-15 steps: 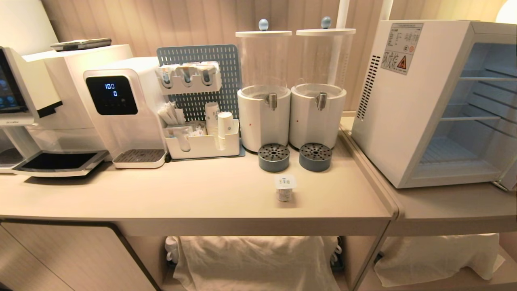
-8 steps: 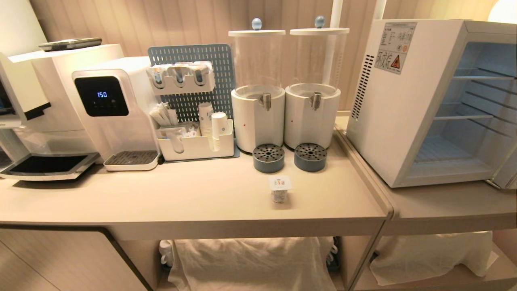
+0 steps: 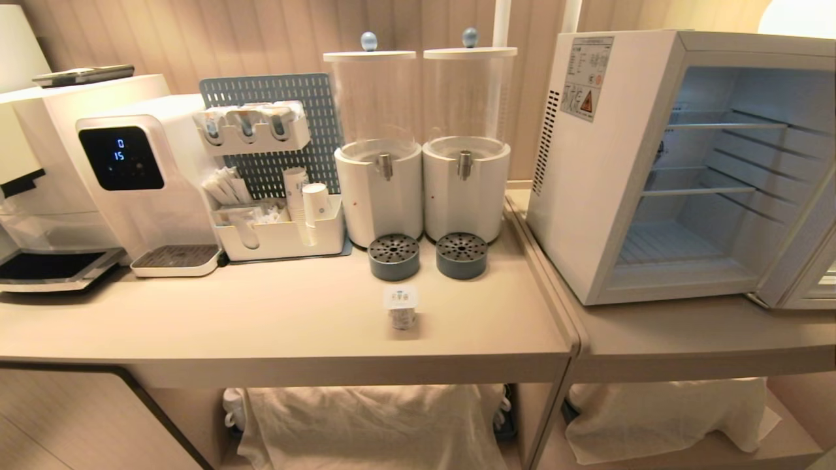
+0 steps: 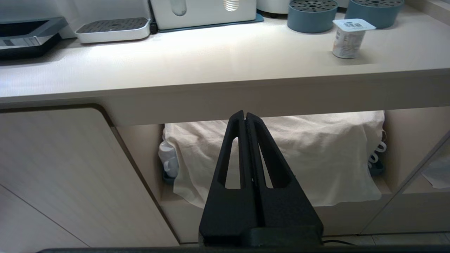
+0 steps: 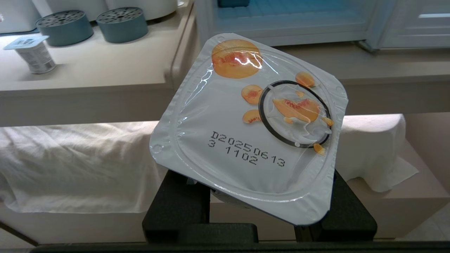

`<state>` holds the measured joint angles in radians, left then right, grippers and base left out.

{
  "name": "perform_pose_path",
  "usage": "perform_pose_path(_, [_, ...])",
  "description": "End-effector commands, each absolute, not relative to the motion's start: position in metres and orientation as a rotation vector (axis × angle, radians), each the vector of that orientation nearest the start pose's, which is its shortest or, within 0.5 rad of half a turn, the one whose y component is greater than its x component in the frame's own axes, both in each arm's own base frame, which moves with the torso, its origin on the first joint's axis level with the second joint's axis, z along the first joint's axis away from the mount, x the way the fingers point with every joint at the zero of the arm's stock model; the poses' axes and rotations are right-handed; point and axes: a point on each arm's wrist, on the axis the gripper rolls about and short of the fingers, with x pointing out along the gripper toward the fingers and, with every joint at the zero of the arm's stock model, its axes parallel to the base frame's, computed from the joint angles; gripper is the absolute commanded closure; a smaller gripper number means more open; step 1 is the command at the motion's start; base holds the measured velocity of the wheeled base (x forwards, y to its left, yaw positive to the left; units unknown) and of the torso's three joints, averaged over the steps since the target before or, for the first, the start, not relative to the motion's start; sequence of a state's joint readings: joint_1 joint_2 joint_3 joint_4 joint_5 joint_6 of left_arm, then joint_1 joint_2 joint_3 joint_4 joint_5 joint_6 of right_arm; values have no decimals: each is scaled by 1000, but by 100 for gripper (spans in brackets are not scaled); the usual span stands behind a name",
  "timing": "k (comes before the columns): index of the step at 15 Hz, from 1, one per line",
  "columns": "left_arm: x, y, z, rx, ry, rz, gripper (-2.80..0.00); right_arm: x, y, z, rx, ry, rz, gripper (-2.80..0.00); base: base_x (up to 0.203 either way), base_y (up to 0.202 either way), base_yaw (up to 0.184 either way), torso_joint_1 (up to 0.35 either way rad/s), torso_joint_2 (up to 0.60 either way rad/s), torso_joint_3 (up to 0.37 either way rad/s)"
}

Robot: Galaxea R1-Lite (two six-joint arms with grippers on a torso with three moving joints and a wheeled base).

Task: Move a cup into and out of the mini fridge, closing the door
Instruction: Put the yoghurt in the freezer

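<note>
Since a second ago the whole head view has slid leftward, a camera shift, not the things moving. In it, the white boxy mini fridge (image 3: pixel 607 170) fills the right, its pale framed door (image 3: pixel 800 261) swung open at the right edge; a small white sealed cup (image 3: pixel 401 307) stands centre on the beige bench (image 3: pixel 261 320). Neither arm shows there.

Left wrist view: the left gripper (image 4: pixel 245 115) hangs below the bench edge, black jaws pressed together, holding nothing; that cup sits upper right.

Right wrist view: the right gripper (image 5: pixel 260 196) clamps a peach-printed foil-lidded yoghurt cup (image 5: pixel 246 130) between its jaws, mid-frame, before the open fridge at top.
</note>
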<state>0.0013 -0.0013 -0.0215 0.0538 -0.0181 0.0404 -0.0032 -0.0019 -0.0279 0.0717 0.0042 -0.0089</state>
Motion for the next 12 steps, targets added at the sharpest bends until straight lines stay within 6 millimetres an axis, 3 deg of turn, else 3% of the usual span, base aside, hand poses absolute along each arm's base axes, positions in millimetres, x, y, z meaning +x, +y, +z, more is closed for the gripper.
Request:
perform_pose_path(1, [-25,0,76,41,32,-18,0,-25,0,76,-9,44,2,0,0,-199,-3,-2,-1,-1])
perform_pose_path(12, [-25,0,76,41,32,-16,0,-25,0,76,-9,43,2,0,0,-196,-1,2,1,1])
